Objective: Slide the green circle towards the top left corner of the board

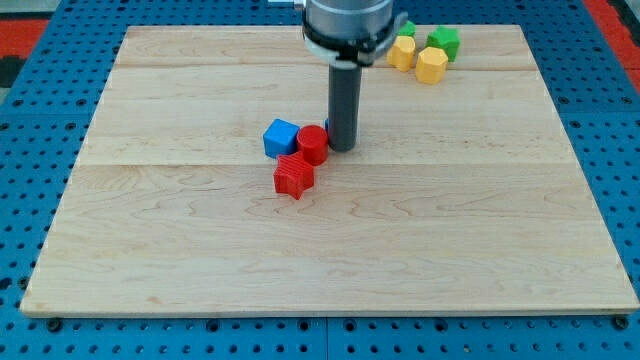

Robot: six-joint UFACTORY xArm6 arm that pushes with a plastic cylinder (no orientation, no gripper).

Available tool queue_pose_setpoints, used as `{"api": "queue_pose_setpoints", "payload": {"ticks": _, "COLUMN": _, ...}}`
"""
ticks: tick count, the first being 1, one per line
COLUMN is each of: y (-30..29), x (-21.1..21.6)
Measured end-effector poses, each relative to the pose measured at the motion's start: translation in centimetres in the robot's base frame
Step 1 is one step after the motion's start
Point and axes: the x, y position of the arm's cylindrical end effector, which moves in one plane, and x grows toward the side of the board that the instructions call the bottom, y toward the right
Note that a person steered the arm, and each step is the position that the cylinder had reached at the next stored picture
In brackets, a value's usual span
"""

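Note:
The green circle sits near the top edge of the wooden board, right of centre, partly hidden by the arm's body and a yellow block. My tip rests on the board near the middle, well below and to the left of the green circle. The tip stands just right of a red cylinder, touching or nearly touching it.
A blue cube lies left of the red cylinder and a red star just below it. Two yellow blocks and a green star-like block cluster beside the green circle. The arm's body overhangs the top centre.

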Motion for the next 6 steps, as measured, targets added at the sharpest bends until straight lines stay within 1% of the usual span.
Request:
{"api": "queue_pose_setpoints", "payload": {"ticks": 1, "y": 0.7, "x": 1.2}}
{"api": "queue_pose_setpoints", "payload": {"ticks": 2, "y": -0.3, "x": -2.3}}
{"api": "queue_pose_setpoints", "payload": {"ticks": 3, "y": 0.7, "x": -5.9}}
{"api": "queue_pose_setpoints", "payload": {"ticks": 4, "y": 4.9, "x": -4.1}}
{"api": "queue_pose_setpoints", "payload": {"ticks": 5, "y": 16.9, "x": -4.2}}
{"api": "queue_pose_setpoints", "payload": {"ticks": 6, "y": 24.3, "x": -9.7}}
